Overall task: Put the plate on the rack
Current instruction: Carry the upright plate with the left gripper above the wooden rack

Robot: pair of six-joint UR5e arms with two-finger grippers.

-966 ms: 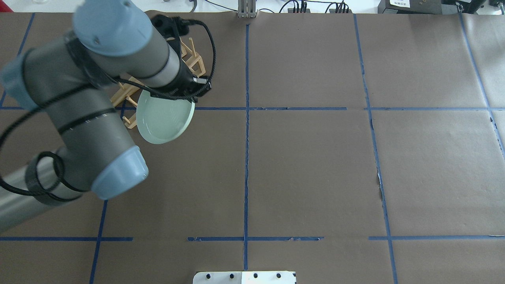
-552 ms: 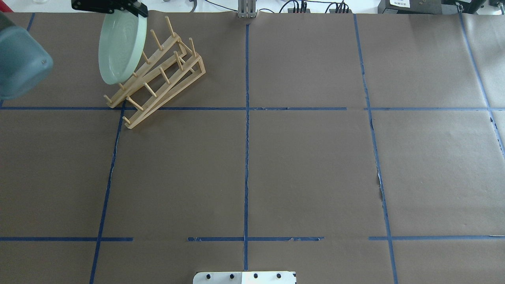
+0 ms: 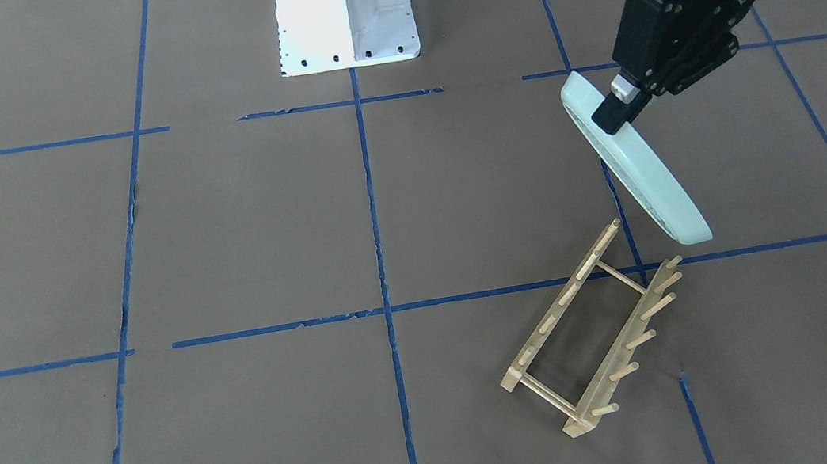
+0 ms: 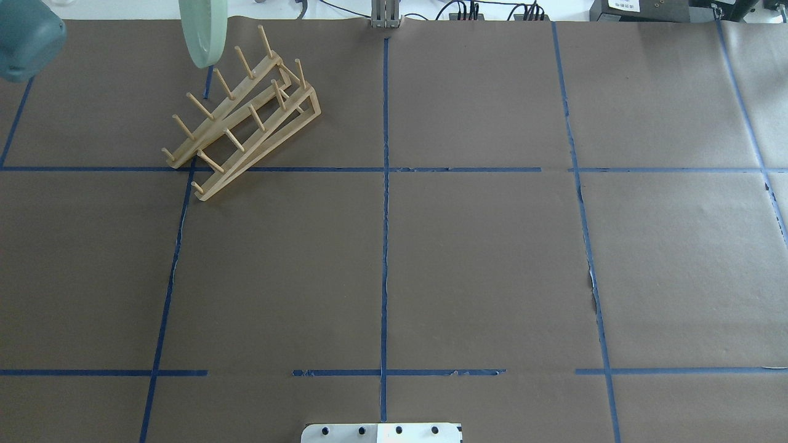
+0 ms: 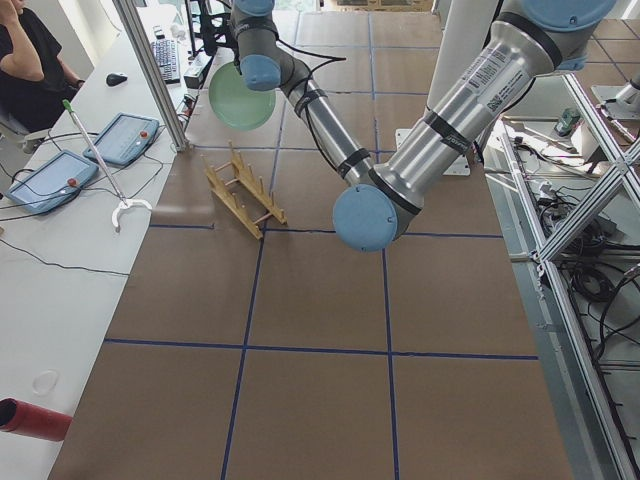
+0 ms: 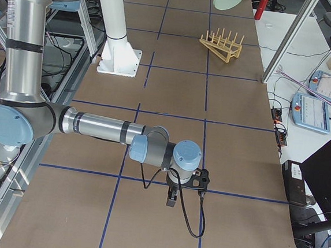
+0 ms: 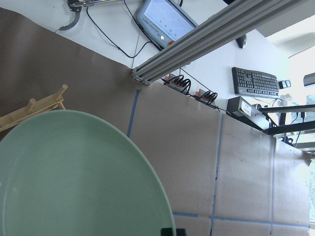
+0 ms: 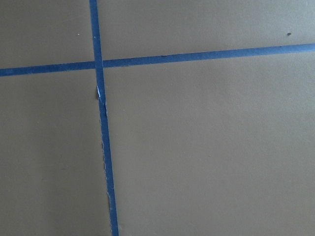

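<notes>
My left gripper (image 3: 610, 117) is shut on the rim of the pale mint-green plate (image 3: 641, 170) and holds it on edge, tilted, in the air. The plate's low end hangs high above the level of the wooden rack (image 3: 594, 328), apart from its pegs. In the overhead view the plate (image 4: 203, 31) shows edge-on at the top, past the rack (image 4: 246, 123). The left wrist view is filled by the plate (image 7: 74, 177), with one end of the rack (image 7: 34, 108) beyond it. My right gripper (image 6: 171, 200) hangs low over the table far from the rack; it is open.
The white robot base (image 3: 344, 9) stands at the table's middle edge. An aluminium post (image 4: 385, 15) and cables line the far edge. A side desk with tablets (image 5: 95, 140), a keyboard and a seated person (image 5: 30, 60) lies beyond the rack.
The left arm has swung mostly out of the overhead view. The plate has turned from flat-facing to edge-on and moved from over the rack's near end to past its far side, higher up.
</notes>
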